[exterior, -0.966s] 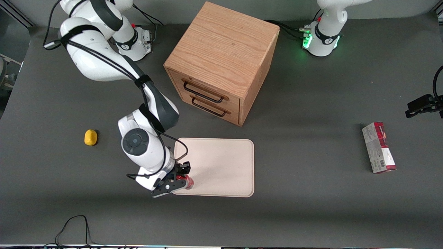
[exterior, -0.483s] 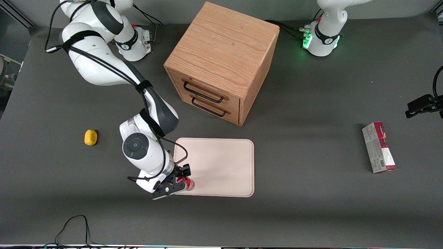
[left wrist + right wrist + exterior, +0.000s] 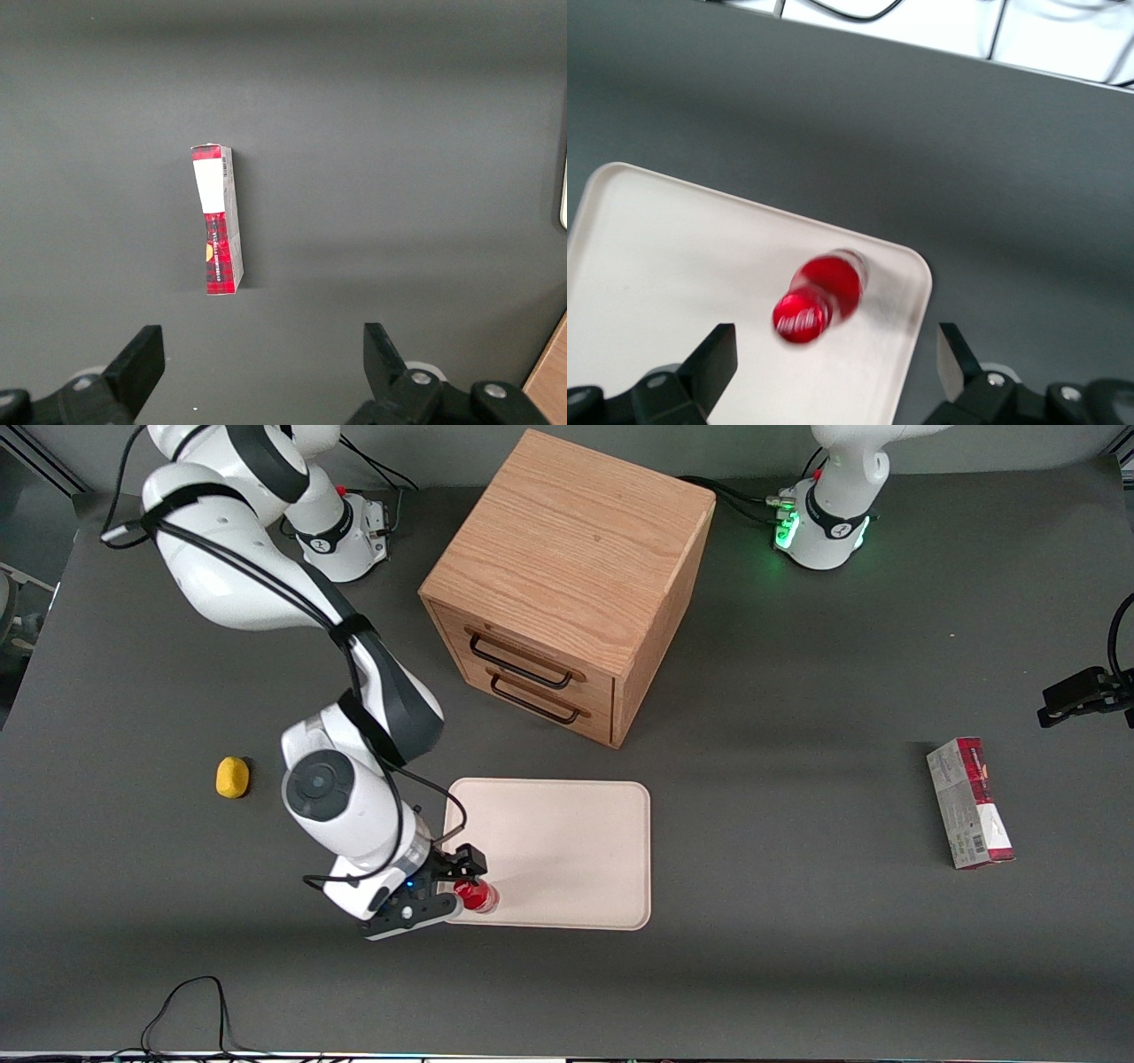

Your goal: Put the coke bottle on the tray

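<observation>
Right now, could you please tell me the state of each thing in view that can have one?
coke bottle: upright on the tray, near a corner, released.
tray: flat on the table, holding only the bottle.
gripper: open, beside the bottle.
drawer box: both drawers shut.
carton: lying flat.

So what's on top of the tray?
Only the coke bottle stands on the tray, near a corner, released. The open gripper hangs above it. The bottle covers the spot underneath it.

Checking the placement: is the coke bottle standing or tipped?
Standing: the coke bottle shows its cap end-on, on the tray corner, clear of the open gripper fingers.
</observation>
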Motion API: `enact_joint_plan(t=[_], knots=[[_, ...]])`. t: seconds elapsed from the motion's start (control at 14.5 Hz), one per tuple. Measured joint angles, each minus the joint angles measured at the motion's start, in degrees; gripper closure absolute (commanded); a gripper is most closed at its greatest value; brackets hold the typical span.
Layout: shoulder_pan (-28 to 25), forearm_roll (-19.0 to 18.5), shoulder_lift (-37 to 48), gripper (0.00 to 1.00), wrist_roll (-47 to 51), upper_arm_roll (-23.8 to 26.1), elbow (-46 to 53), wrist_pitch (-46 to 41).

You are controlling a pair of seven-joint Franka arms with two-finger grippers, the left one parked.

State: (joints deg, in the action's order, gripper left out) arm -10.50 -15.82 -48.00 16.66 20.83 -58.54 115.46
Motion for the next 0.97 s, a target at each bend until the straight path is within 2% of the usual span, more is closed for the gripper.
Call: enact_joint_plan(t=[0.28, 0.41, 0.62, 0.76, 0.97], knots=[[3.14, 5.16, 11.70, 0.00, -0.05, -0.43, -0.13, -15.34], [3.91, 8.10, 19.08, 0.00, -0.08, -3.60, -4.09, -19.07], [4.06, 13.82, 32.27, 0.00, -2.79, -12.15, -16.38, -19.92], [4.33, 14.97, 41.14, 0.00, -5.66, -17.05, -25.87, -20.01], [4.47, 15.33, 53.01, 0.00, -8.02, -21.36, -40.10, -19.55]])
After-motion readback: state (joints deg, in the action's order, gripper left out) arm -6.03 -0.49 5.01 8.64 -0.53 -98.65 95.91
